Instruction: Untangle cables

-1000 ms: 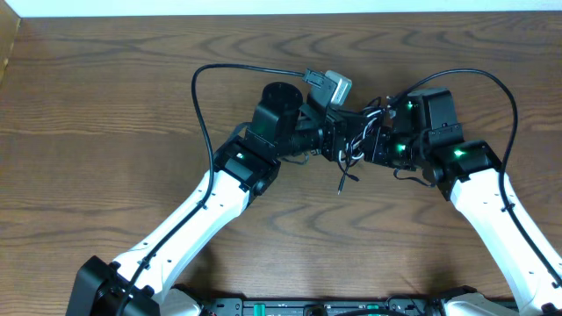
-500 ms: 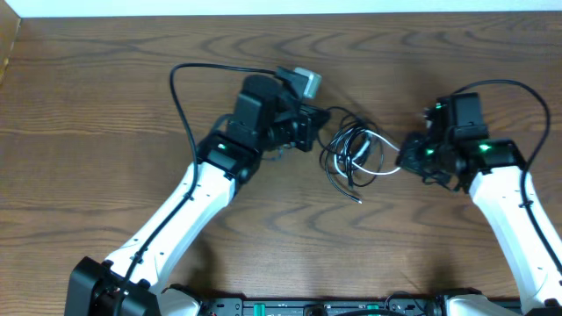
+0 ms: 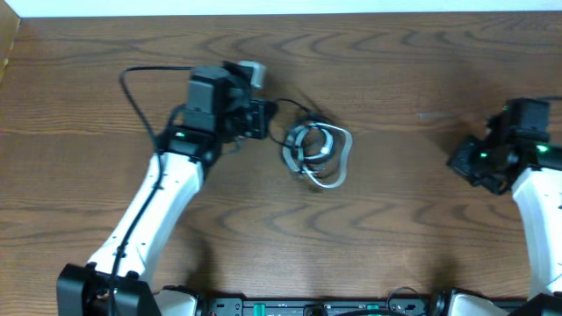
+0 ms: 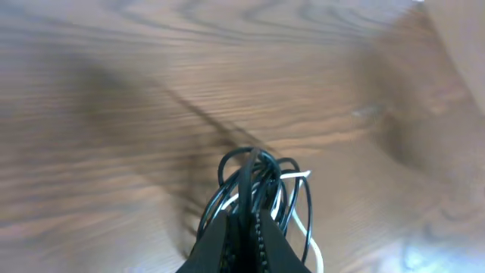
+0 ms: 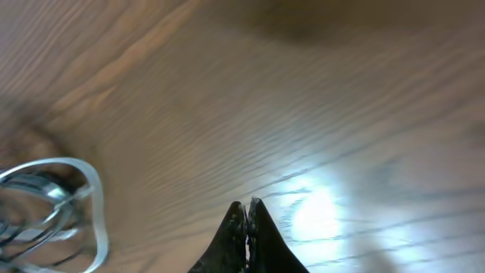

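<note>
Wood grain fills both wrist views, yet each tells something the overhead one cannot. From the left wrist, the left gripper [image 4: 246, 227] has its dark fingers pressed together on black strands of the cables [image 4: 261, 173]. The strands fan out beyond the tips as thin glossy loops with one white line among them. From the right wrist, the right gripper [image 5: 248, 220] is pinched shut on nothing above the table [image 5: 318, 98], with the white cord [image 5: 96, 199] curving at the left edge (blurred there). Only the overhead view gives the layout. The bundle hangs above the table as a small rounded coil, black strands wound inside a pale outer loop, just beside the left gripper and well apart from the right gripper. The table is dark brown with long wavy grain.
</note>
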Robot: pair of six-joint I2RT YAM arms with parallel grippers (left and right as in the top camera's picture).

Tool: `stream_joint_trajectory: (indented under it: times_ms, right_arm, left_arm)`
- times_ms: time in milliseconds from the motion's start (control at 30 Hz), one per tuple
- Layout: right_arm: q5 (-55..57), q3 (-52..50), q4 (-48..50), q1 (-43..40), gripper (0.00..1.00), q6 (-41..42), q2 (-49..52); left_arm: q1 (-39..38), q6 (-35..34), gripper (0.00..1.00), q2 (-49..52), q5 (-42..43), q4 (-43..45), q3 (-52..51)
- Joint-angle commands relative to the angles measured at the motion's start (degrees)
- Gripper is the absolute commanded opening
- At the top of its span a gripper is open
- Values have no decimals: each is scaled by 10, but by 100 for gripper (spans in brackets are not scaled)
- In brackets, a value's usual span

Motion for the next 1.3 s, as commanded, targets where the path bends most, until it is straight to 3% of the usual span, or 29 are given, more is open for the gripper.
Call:
stream_joint_trajectory:
  times_ms: [0, 133, 167, 200, 233, 267, 400, 633, 833, 1267]
  right_arm:
    - [-8, -2, -10, -51, 1, -42, 1]
    - [-95, -2, -8, -56, 1, -113, 1]
    - [-124, -2, -7, -52, 7, -137, 1]
    - [-148, -2, -6, -48, 22, -157, 1]
    - [-177, -2, -4, -41, 45, -184, 1]
    - [-198, -2, -2, -34, 57, -205, 1]
    - [-267, -2, 7, 0, 77, -265, 1]
    - [-305, -3, 24, 68, 82, -340, 2]
    - [-307, -3, 56, 121, 81, -340, 3]
    - [-308, -3, 158, 228, 78, -333, 28]
  left_arm:
    - [40, 10, 7, -35, 7, -21, 7]
    - [44, 32, 8, -50, 33, -33, 7]
    - [41, 32, 7, -52, 33, -33, 7]
    - [38, 31, 8, -54, 36, -33, 7]
    - [33, 31, 7, -54, 42, -32, 7]
    - [28, 31, 7, -54, 50, -31, 7]
    - [6, 31, 7, -55, 79, -26, 7]
    - [-32, -1, 7, -78, 129, 20, 7]
    - [-46, -44, 8, -141, 133, 64, 7]
    - [-46, -74, 7, -254, 134, 66, 7]
